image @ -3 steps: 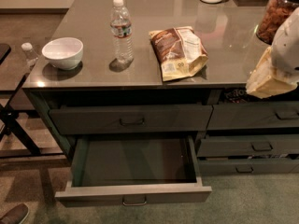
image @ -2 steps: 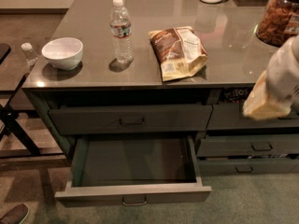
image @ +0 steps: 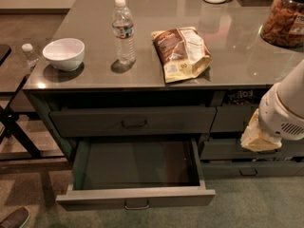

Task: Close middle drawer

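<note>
The middle drawer point(image: 135, 197) is pulled far out at the bottom of the cabinet's left column. It is a dark grey-green box, empty inside, with a low flat front panel and a small metal loop handle point(image: 137, 205). Above it a taller-fronted drawer point(image: 133, 121) of the same width is shut. My white arm point(image: 285, 108) comes in from the right edge. The gripper point(image: 257, 137) is at its pale yellowish lower end, in front of the right-hand drawers. It is to the right of the open drawer and apart from it.
On the countertop point(image: 237, 61) stand a white bowl point(image: 63, 53), a water bottle point(image: 123, 31), a snack bag point(image: 183, 52) and a jar of snacks point(image: 284, 18). Right-column drawers point(image: 228, 148) are behind the gripper. A black table frame point(image: 14, 127) and a shoe point(image: 14, 218) are at the left.
My arm and gripper have moved down from the countertop's edge to in front of the right-hand drawers. The open drawer has not moved.
</note>
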`<state>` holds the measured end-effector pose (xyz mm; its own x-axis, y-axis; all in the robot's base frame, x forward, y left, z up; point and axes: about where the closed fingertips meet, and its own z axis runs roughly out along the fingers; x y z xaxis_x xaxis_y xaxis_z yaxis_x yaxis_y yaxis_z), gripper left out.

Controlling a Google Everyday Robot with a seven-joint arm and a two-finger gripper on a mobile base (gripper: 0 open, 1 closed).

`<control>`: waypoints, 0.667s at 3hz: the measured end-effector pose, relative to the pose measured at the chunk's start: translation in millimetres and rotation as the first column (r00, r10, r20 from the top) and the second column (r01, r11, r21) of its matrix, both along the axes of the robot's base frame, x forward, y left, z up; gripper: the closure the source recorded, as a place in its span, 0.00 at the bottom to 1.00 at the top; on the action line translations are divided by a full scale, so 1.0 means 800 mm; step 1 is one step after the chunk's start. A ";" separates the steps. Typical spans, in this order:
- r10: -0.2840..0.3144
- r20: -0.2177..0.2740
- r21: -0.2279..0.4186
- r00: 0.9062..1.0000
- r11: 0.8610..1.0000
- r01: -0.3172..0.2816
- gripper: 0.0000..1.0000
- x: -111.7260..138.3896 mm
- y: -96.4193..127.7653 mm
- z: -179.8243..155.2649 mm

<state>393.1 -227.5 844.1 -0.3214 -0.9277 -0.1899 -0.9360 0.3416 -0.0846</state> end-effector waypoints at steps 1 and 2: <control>-0.033 -0.054 0.011 0.998 0.999 0.033 1.00 -0.015 -0.005 -0.048; -0.059 -0.159 0.011 0.985 0.998 0.061 1.00 -0.034 -0.004 -0.142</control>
